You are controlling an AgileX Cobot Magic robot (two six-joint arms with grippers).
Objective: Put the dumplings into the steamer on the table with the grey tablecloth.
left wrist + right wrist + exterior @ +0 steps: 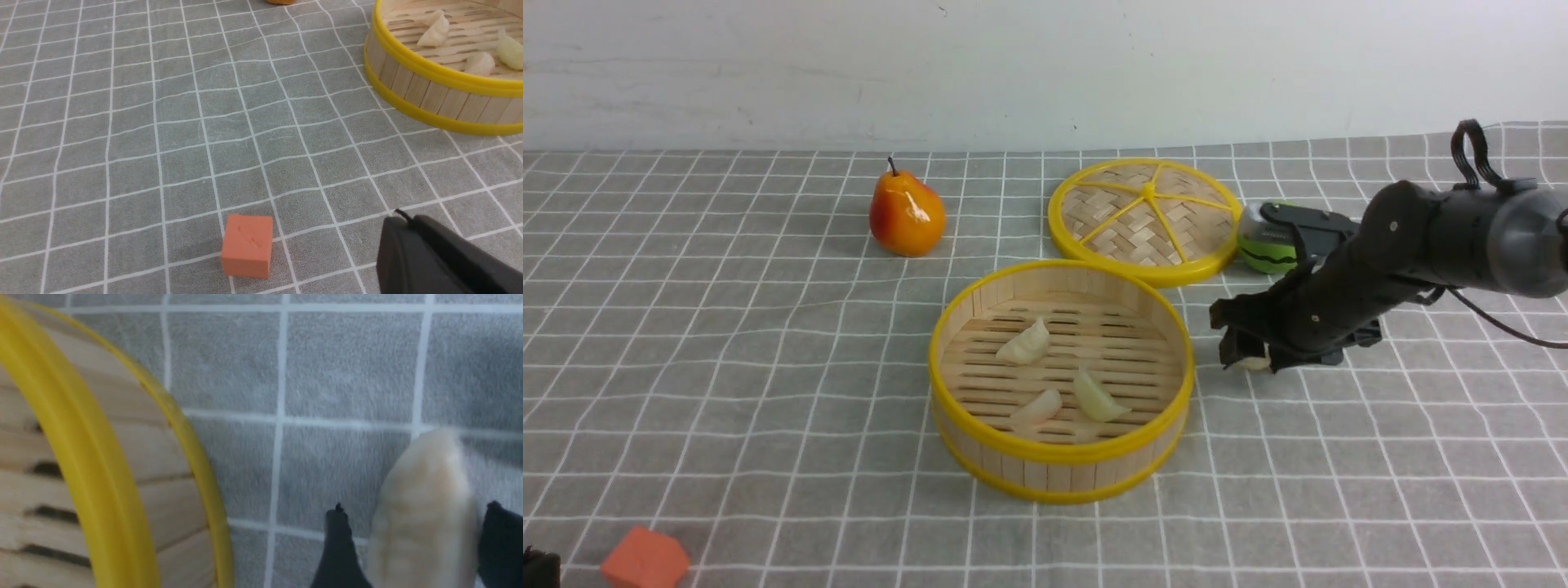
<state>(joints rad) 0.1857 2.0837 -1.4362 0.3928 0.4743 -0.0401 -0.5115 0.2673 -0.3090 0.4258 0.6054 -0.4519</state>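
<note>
Grey gridded tablecloth [727, 367] covers the table [1421, 490], steamer [1062, 478] in the middle with three dumplings [1025, 345] inside. Right gripper [1245, 355] sits just right of it, jaws either side of the fourth dumpling [425, 506] down at cloth level, can't tell if they're actually pinching it; left gripper [402, 222] is closed, near the orange cube [247, 246].

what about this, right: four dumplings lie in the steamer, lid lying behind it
Wrong count: the front view shows three dumplings in the steamer; the fourth dumpling is outside, between the fingers of the right gripper. The lid does lie behind it.
</note>
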